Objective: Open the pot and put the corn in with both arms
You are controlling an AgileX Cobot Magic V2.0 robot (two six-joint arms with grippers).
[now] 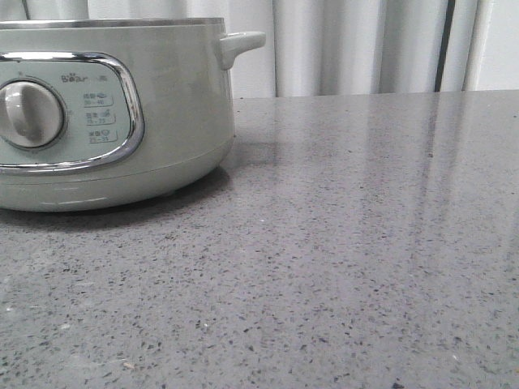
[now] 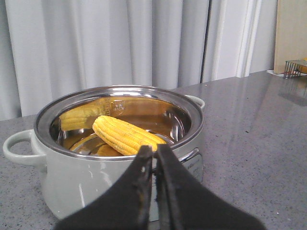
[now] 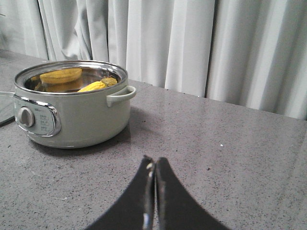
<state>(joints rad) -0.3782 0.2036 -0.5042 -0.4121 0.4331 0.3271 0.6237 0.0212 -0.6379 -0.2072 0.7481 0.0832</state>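
While the pot [image 2: 120, 158] stood uncovered on the grey speckled desk [image 1: 365, 243], the corn [image 2: 125, 135] lay inside it, leaning against the steel inner wall with its reflection showing on the metal. Both arms sat clear of the pot: the left gripper [image 2: 154, 158] hung just outside its rim, jaws pressed together and holding nothing, and the right gripper [image 3: 154, 167] hovered over bare desk well apart from the pot, jaws likewise closed and empty. A glass edge, possibly the lid [image 3: 5, 108], showed on the desk beside the pot's dial side. Judged from this, the placing step looked finished; what remained seemed only pulling both arms back without knocking the pot
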